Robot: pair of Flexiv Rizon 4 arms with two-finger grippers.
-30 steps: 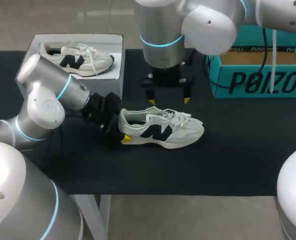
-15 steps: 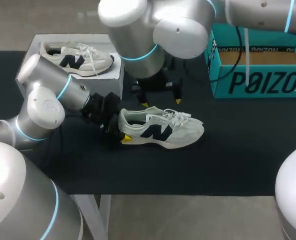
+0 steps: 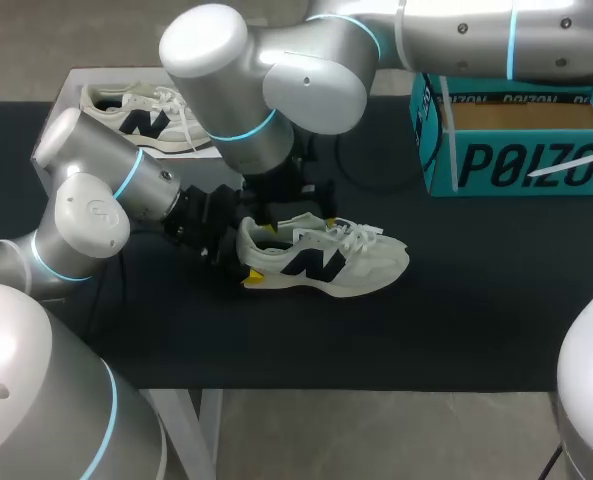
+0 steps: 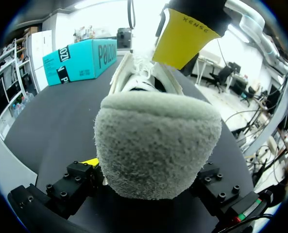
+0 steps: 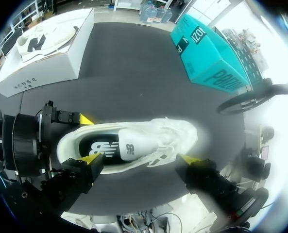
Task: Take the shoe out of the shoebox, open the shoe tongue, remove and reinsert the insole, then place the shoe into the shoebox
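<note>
Shoe: out of the box, resting on its sole on the worktop, heel between the left fingers, toe pointing away from them.
Left fingers: closed on the padded heel from both sides, pinning it in place.
Right fingers: spread wide, gripping nothing; hanging over the collar and laces with the shoe below and between them, apparently untouched. From the left wrist, one yellow tip shows just above the shoe's opening.
Change: within the last second, swung across from behind the shoe and dropped low over its opening. Shoe and left fingers unmoved.
Meaning: taking-out step done; probably lining up to pull the tongue open, with the heel held as an anchor.
Next need: one tip under the tongue's edge, clear of the laces.
Risk: snagging a lace loop, or dragging the shoe out of the heel hold.
Teal shoebox: open, well apart from both sets of fingers.
</note>
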